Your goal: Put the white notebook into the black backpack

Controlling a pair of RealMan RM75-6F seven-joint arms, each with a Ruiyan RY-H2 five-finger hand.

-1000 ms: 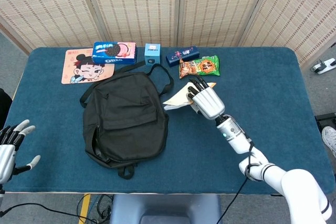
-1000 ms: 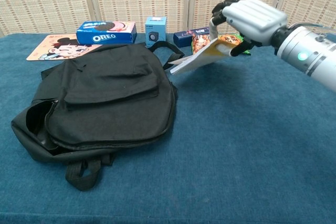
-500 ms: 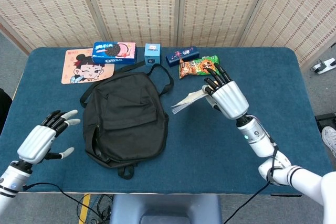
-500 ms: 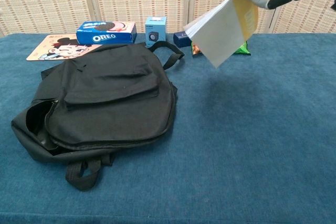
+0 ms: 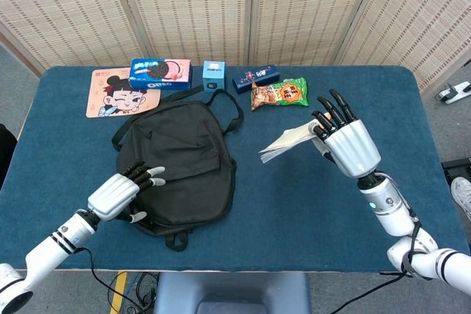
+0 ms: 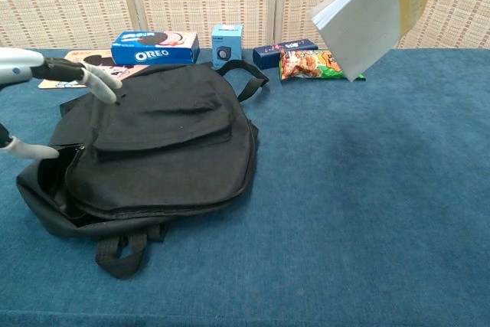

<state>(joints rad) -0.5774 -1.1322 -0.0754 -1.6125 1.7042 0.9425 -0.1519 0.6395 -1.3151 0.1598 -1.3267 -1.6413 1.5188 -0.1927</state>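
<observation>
The right hand (image 5: 347, 143) held the thin white paper notebook (image 5: 288, 140) in its fingers well above the blue-clothed desk (image 5: 309, 204), right of the flat black fabric backpack (image 5: 180, 163), while the left hand (image 5: 118, 193), fingers spread and apparently empty, hovered at the backpack's near-left edge.

The black backpack (image 5: 176, 163) lies flat over the left half of the blue table (image 5: 412, 130), and the left hand (image 5: 118, 195) hovers at its lower left edge, fingers spread. To its right the cloth is bare up to the table's edge. Along the far edge an Oreo box (image 5: 160, 73), a small blue box (image 5: 213, 75), a dark blue box (image 5: 255, 78) and a snack bag (image 5: 279, 94) crowd together, with a cartoon mat (image 5: 110, 97) at the left. The right hand (image 5: 349, 145) holds the white notebook (image 6: 371, 17) high above the open cloth.
</observation>
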